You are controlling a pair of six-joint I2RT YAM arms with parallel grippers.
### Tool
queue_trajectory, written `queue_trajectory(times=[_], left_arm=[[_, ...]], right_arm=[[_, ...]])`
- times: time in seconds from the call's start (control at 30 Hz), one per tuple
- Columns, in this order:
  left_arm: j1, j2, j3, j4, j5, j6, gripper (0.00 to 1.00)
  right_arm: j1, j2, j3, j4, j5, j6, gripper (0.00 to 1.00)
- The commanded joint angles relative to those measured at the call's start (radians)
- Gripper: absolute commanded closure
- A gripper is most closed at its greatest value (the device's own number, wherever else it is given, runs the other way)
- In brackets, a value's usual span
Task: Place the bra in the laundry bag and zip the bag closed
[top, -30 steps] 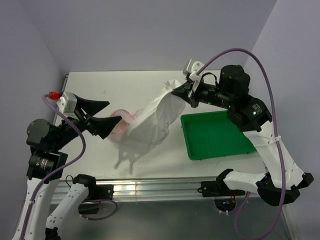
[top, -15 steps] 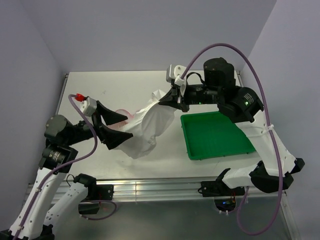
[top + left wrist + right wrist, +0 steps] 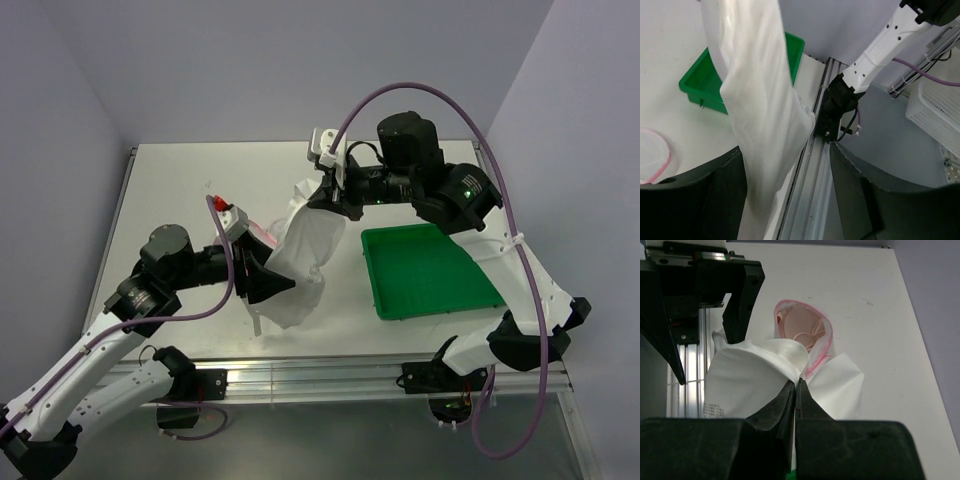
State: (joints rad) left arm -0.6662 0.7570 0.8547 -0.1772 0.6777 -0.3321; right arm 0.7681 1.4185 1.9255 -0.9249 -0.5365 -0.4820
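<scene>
The laundry bag [image 3: 803,347] lies open on the table, its pink rim showing, with the peach bra [image 3: 801,326] inside it. My right gripper [image 3: 796,385] is shut on the top corner of a white plastic pouch [image 3: 305,250] and holds it up over the laundry bag [image 3: 262,233], hiding most of it from above. My left gripper [image 3: 268,287] is open. The pouch's lower end [image 3: 765,115] hangs between its fingers [image 3: 695,200], close to the left one. A bit of the laundry bag's pink edge [image 3: 655,156] shows at the far left of the left wrist view.
A green rectangular tray [image 3: 430,270] sits on the table at the right, just beside the hanging pouch. The aluminium rail [image 3: 805,200] runs along the table's near edge. Walls close in the back and both sides.
My right arm has swung left and carried the pouch with it. My left arm has moved right and forward to the pouch's lower end, and its jaws have narrowed around it.
</scene>
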Motion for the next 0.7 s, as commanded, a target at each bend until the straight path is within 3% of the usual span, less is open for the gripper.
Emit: queue_trajectory(times=[0.0,0.1,0.2,0.23,0.3,0.33,0.43,0.5,0.67], left_arm=[[-0.022,-0.002,0.032,-0.03,-0.092,0.05,0.32],[-0.027,0.004,0.033,-0.056,-0.121,0.065,0.34],[-0.029,0.007,0.038,-0.064,-0.132,0.073,0.47],[-0.03,0.005,0.041,-0.067,-0.136,0.076,0.58],[-0.03,0.005,0.047,-0.07,-0.156,0.076,0.7],[-0.03,0.005,0.049,-0.068,-0.182,0.074,0.82],[-0.03,0.011,0.055,-0.065,-0.274,0.056,1.0],[-0.03,0.024,0.067,-0.071,-0.355,0.038,1.0],[-0.03,0.071,0.102,-0.061,-0.559,-0.048,1.0]], right_arm=[[0.007,-0.001,0.07,-0.002,0.038,-0.017,1.0],[0.007,-0.007,0.084,-0.011,0.043,-0.024,1.0],[0.005,-0.018,0.084,-0.011,0.041,-0.029,1.0],[0.007,-0.023,0.081,-0.011,0.043,-0.029,1.0],[0.005,-0.027,0.079,-0.006,0.044,-0.027,1.0],[0.005,-0.029,0.073,-0.003,0.043,-0.027,1.0],[0.007,-0.047,0.05,0.021,0.05,-0.018,1.0],[0.017,-0.081,0.021,0.047,0.062,0.0,1.0],[0.111,-0.274,-0.251,0.256,0.101,0.092,1.0]])
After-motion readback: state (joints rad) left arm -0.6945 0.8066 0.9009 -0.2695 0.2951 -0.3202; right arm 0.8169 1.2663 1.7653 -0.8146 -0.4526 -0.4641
